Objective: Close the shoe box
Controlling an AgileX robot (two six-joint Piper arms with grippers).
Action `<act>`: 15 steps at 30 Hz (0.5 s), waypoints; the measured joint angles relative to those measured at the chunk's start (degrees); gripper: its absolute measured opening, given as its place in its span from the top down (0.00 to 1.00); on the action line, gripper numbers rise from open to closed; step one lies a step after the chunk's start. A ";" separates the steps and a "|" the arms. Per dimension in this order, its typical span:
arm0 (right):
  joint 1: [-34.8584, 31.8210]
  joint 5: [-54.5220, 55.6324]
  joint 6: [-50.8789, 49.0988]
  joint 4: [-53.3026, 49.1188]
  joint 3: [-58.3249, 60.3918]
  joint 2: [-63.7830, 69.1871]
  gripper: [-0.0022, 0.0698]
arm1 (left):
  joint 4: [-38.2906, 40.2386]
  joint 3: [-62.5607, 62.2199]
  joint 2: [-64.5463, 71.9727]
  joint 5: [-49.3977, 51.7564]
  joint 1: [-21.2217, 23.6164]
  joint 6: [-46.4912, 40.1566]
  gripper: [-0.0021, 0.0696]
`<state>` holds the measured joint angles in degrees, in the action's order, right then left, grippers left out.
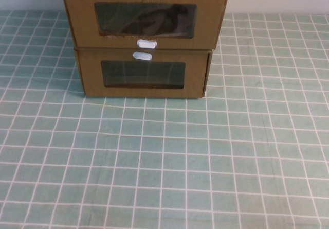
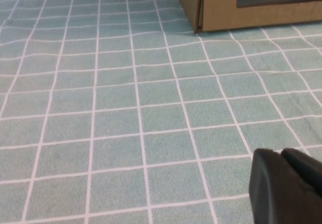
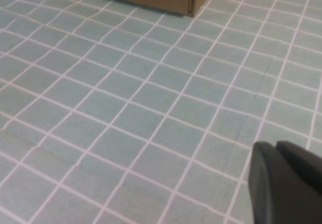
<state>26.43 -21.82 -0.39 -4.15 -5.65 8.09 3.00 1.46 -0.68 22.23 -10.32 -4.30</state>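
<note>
Top brown cardboard drawer-style shoe box [image 1: 145,17], clear plastic window with small white pull tab [image 1: 146,44] under it, is sitting at the table's far edge, stacked on a similar cardboard box [image 1: 143,74] whose tab is above its window. Its drawer front is overhanging toward the robot. Likely light, stiff, panel slightly flexy: pushing flat on the cardboard beside the window looks safest. Left gripper [image 2: 287,186] and right gripper [image 3: 284,181] are hovering low over the green checked tablecloth [image 1: 164,162], well apart from the boxes; cannot tell either claw's state.
</note>
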 joint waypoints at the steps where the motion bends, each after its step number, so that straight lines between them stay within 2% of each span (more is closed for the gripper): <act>1: -0.74 -0.13 0.00 0.00 0.00 -1.08 0.99 | 0.00 0.00 0.01 0.00 0.00 0.00 0.98; 7: -7.93 -1.60 0.00 0.11 0.71 -8.09 0.99 | 0.00 0.00 0.01 0.00 0.00 0.00 0.98; 15: -16.26 -1.41 0.00 3.47 6.51 -8.54 0.99 | 0.00 0.05 0.01 0.13 0.00 0.02 0.98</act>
<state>10.18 -23.23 -0.39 -0.68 0.86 -0.45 3.00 1.51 -0.67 22.36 -10.32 -4.28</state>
